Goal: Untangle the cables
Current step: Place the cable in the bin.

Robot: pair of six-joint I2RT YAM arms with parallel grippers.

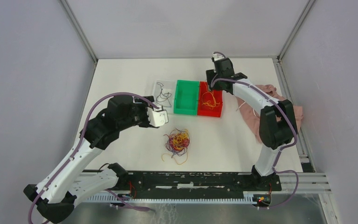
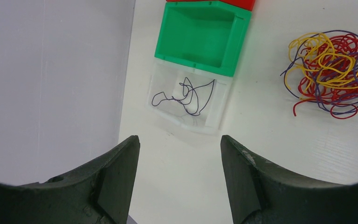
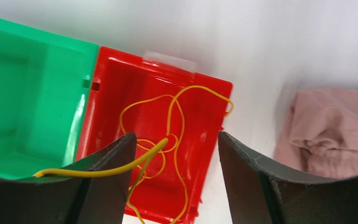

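White table point(image 1: 121, 84) — clear bin point(image 1: 154, 86), green bin point(image 1: 187, 83), red bin point(image 1: 209, 112) in a touching row; cables point(image 1: 178, 141) clumped nearer; pink cloth point(image 1: 296, 114) at right.

Yellow, red, perhaps purple cables point(image 1: 178, 141); green bin point(image 1: 186, 98); pink cloth point(image 3: 326, 126).

Cables point(image 1: 178, 141) before the bins point(image 1: 185, 111)

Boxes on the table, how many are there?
3, side by side: the clear plastic box on the left, the green plastic box in the middle, the red plastic box on the right. No others show.
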